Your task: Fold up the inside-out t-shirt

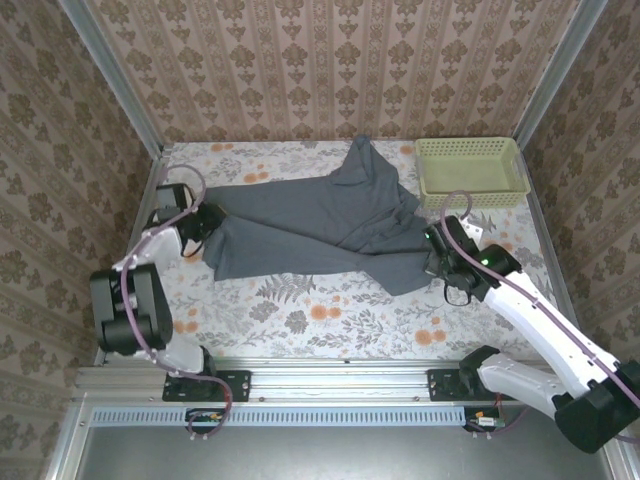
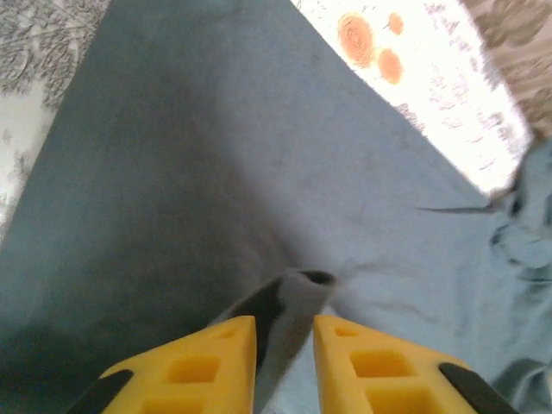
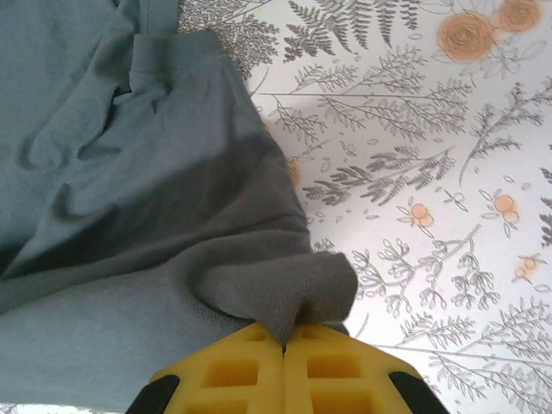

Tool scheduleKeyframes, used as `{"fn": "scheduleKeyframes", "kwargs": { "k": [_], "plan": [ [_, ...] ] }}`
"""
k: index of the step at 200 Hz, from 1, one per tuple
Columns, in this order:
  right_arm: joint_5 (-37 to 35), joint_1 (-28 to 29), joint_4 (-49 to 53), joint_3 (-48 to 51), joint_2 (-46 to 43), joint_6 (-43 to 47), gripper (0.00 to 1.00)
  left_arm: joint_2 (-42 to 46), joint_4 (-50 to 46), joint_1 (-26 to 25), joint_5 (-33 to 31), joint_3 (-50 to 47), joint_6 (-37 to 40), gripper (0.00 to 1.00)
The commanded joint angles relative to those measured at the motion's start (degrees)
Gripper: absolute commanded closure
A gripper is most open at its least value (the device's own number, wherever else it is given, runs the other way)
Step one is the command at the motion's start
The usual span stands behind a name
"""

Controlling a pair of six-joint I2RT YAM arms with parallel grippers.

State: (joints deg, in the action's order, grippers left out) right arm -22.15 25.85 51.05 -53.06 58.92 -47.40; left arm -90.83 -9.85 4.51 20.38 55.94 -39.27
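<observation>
Slate-grey inside-out t-shirt (image 1: pixel 320 225) lies spread mid floral table (image 1: pixel 300 315), its 3 o'clock edge pinched tight by the right gripper (image 3: pixel 283 349), a 9 o'clock fold between the narrowly parted left gripper (image 2: pixel 285 336) fingers, grip unclear, pale green basket (image 1: pixel 472 192) at 1 o'clock.

- Left arm (image 1: pixel 152 242): white rounded links between bulky black joint housings.
- Right arm (image 1: pixel 540 320): the same white shells and black joints, with a small green light (image 1: pixel 487 262) on its black wrist block.
- A pale lilac cable (image 1: pixel 128 300) loops along the left arm, and a second cable (image 1: pixel 455 195) of the same colour arcs by the right wrist.
- Black base plates (image 1: pixel 205 385) sit at the near edge (bolted to a silver rail (image 1: pixel 330 375)).
- Left gripper (image 2: pixel 285 323): yellow wedge-shaped fingers (image 2: pixel 216 358) with rectangular recesses, black at the outer corners.
- Right gripper (image 3: pixel 283 345): matching yellow fingers (image 3: pixel 228 373), same recesses and black corners.
</observation>
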Motion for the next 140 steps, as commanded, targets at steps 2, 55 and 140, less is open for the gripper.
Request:
{"fn": "scheduleKeyframes", "kwargs": {
  "k": [2,55,140],
  "plan": [
    [3.48,-1.29,-4.08,-2.79,2.64,4.81,1.0,-4.43,-16.72,-0.53,-6.44,7.73,4.86,0.53],
    [5.7,-2.41,-7.33,-2.61,5.85,8.06,1.0,5.73,-17.82,-8.91,-16.79,2.01,11.31,0.32],
    [7.15,-5.26,-8.51,0.14,3.86,8.83,1.0,-10.92,-25.4,-16.69,-26.62,13.54,13.66,0.53]
  ]
}}
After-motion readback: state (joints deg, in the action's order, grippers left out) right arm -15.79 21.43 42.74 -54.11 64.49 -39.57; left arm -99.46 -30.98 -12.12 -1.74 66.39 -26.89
